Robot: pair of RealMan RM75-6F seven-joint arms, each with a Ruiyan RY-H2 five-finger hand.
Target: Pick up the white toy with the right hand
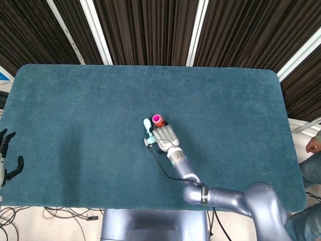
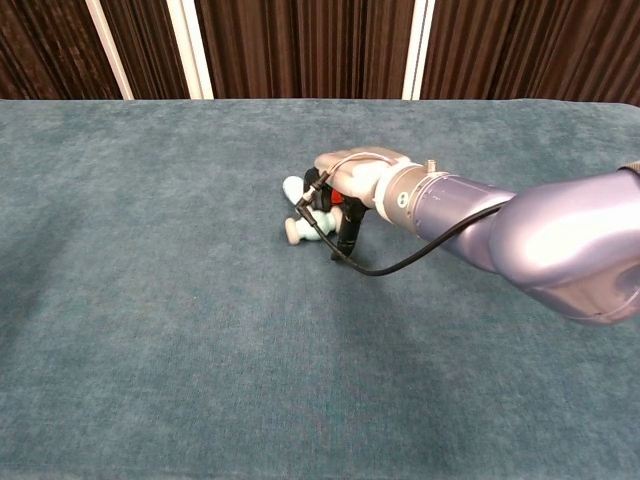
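Near the middle of the teal counter (image 1: 75, 110): right hand (image 1: 165, 136) down over the pale white toy (image 1: 148, 128), beside a pink-topped red piece (image 1: 157, 119). Fingers hidden underneath; cannot tell whether closed on the toy. At the counter's left edge: left hand (image 1: 7, 160), fingers apart, holding nothing.

My right hand (image 1: 164, 136) and arm are smooth, glossy silver metal — the pale toy (image 2: 295, 208) looks like smooth plastic, the table (image 1: 75, 110) matt, napped teal cloth.
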